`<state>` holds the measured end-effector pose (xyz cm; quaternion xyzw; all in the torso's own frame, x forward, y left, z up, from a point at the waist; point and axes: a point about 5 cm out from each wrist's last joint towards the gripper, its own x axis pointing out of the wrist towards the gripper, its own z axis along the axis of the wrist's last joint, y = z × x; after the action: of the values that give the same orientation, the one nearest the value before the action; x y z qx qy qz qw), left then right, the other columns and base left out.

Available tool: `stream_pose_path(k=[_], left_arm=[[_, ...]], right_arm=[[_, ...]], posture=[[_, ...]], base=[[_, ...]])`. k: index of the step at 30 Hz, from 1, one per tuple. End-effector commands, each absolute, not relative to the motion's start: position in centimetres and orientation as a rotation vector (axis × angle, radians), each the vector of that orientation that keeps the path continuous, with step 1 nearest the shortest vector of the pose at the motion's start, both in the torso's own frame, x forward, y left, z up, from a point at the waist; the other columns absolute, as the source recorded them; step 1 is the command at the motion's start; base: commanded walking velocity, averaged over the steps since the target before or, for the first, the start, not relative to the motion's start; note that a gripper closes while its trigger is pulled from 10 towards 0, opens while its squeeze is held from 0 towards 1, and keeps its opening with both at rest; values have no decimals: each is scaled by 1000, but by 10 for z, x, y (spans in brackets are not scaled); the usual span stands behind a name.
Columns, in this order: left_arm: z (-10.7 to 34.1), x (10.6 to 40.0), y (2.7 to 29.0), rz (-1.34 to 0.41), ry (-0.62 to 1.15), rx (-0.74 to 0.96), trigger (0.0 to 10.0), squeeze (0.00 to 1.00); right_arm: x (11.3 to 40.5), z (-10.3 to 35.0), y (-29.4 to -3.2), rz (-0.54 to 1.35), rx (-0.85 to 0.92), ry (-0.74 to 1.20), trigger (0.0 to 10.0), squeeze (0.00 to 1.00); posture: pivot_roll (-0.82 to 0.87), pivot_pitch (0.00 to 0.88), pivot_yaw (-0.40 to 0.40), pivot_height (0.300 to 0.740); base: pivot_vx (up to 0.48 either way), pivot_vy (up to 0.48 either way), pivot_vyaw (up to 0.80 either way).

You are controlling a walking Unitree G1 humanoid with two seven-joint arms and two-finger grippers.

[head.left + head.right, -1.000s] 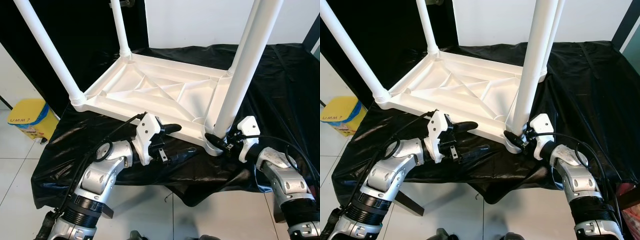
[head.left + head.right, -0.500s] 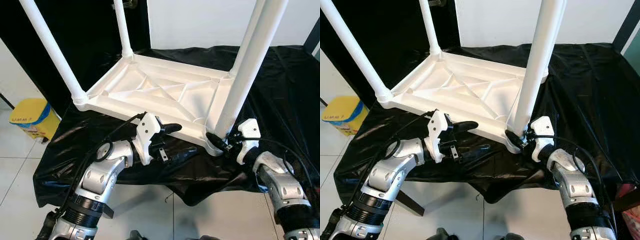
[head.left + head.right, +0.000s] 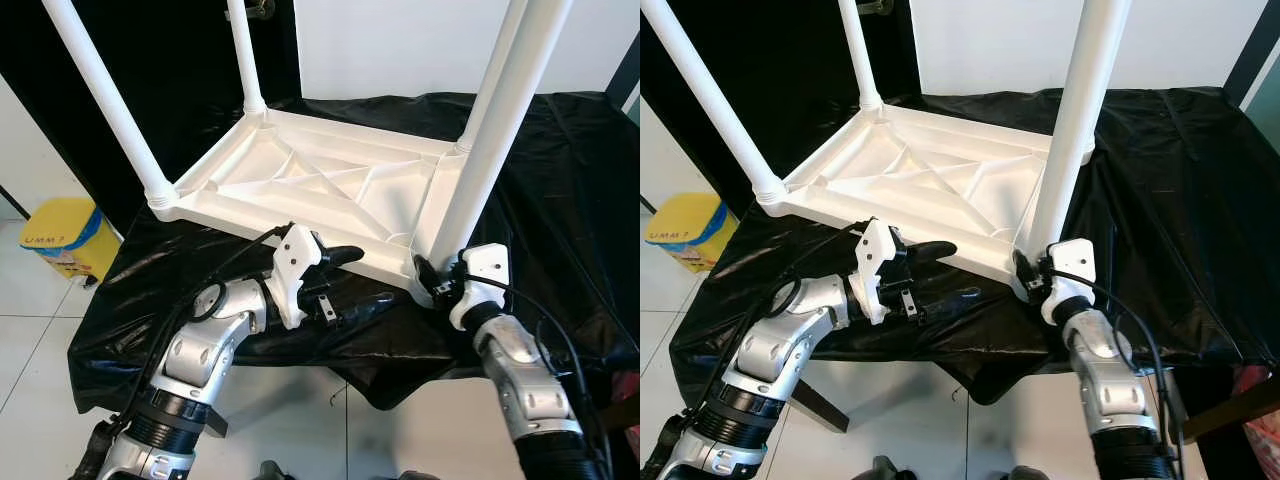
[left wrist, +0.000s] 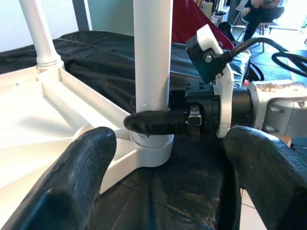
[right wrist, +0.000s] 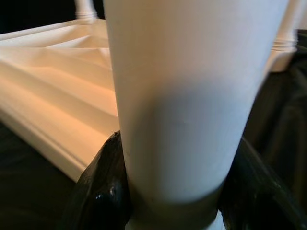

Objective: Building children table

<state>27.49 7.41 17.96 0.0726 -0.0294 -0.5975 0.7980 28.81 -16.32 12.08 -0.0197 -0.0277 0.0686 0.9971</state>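
Now the right gripper point(image 3: 428, 277) sits tighter against the base of the near-right table leg point(image 3: 487, 140) than a second ago: its white wrist housing has moved inward toward the leg socket and the forearm runs more steeply down out of view. Fingers are clamped around the leg just above the socket; in the right wrist view a black pad point(image 5: 103, 189) shows on each side of the white tube, pressed to it. The left gripper point(image 3: 356, 280) hasn't moved: it hovers just off the near edge of the upturned tabletop point(image 3: 310, 185), fingers spread wide apart, holding nothing, pointed at that same leg. The children's table lies upside down on a table draped in black sheeting point(image 3: 560, 170). It is white moulded plastic, smooth and slightly glossy, with a rectangular underside of raised diagonal and cross ribs and round collared sockets at the corners. Four legs stand up from it, plain round tubes: far-left leg point(image 3: 245, 55), near-left leg point(image 3: 105, 100), and a far-right one mostly hidden behind the near-right leg. The sheeting is thin, shiny and creased, probably plastic film. A yellow bin point(image 3: 58, 238) stands on the pale tiled floor point(image 3: 30, 340) to the left.
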Motion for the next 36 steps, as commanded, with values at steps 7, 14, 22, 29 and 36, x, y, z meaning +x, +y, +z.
stream_pose_path(k=[7,14,22,29,36], left_arm=[[182,280,73,-1256,-78,161,10000,0],[183,281,75,-1251,-83,167,10000,0],[184,283,75,-1251,-88,173,10000,0],[184,284,74,-1254,-91,173,10000,0],[182,281,73,-1259,-86,169,10000,0]], right_arm=[[285,113,-161,-60,-13,-24,10000,0],[282,113,-145,-155,22,-13,10000,0],[283,118,-143,-155,11,-40,10000,0],[284,120,-141,-157,2,-52,10000,0],[278,135,-151,34,-47,-176,10000,1000]], posture=[[-182,24,34,740],[-176,13,37,740],[-178,8,40,740],[-180,9,41,740],[-188,26,40,740]], base=[[0,0,0],[0,0,0],[0,0,0],[0,0,0],[0,0,0]])
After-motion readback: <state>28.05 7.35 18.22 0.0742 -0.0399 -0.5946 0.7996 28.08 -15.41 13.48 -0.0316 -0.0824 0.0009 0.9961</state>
